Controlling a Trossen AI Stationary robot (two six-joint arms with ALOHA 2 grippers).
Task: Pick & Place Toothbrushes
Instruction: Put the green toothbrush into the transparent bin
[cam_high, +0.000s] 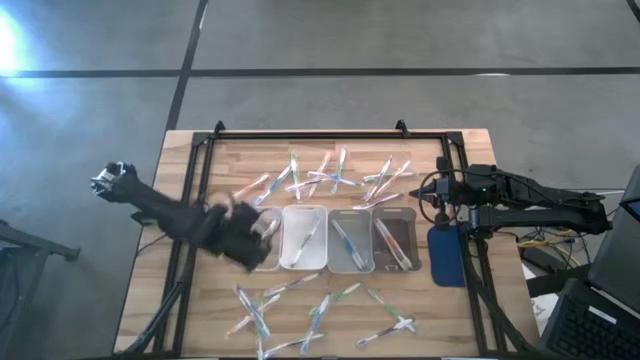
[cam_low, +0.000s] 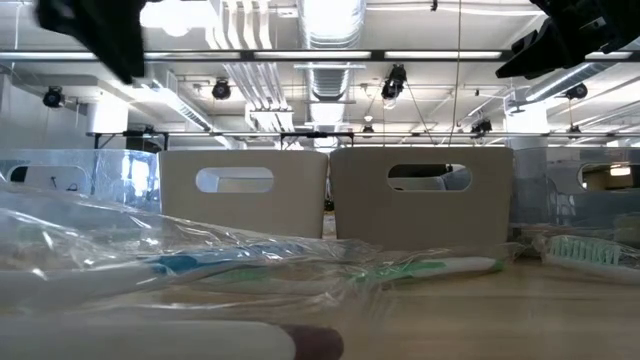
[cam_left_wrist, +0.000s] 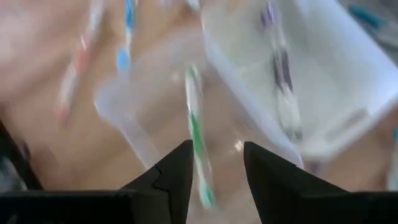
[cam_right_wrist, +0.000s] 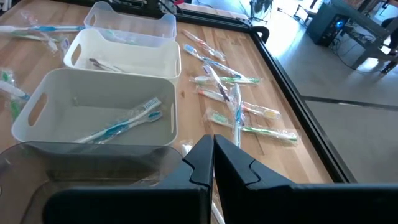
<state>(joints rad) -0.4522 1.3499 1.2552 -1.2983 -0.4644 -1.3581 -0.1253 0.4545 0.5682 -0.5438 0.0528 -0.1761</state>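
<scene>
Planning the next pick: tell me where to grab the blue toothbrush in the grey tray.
Grip the blue toothbrush mid-handle from straight above, fingers across it. It lies flat and diagonal on the floor of the grey tray, so the walls likely block side approaches.

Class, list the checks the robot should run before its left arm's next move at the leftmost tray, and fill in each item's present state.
1. Left gripper fingers apart: ok.
2. Green-accented wrapped toothbrush shows between those fingers, in line with the clear rectangular plastic tray: ok.
3. That toothbrush free of both fingers: cannot tell.
4. Right gripper shut, nothing in it, waiting at the table's right side: ok.
5. Wooden table cleared of loose wrapped toothbrushes: not ok, many remain on both sides of the trays.
</scene>
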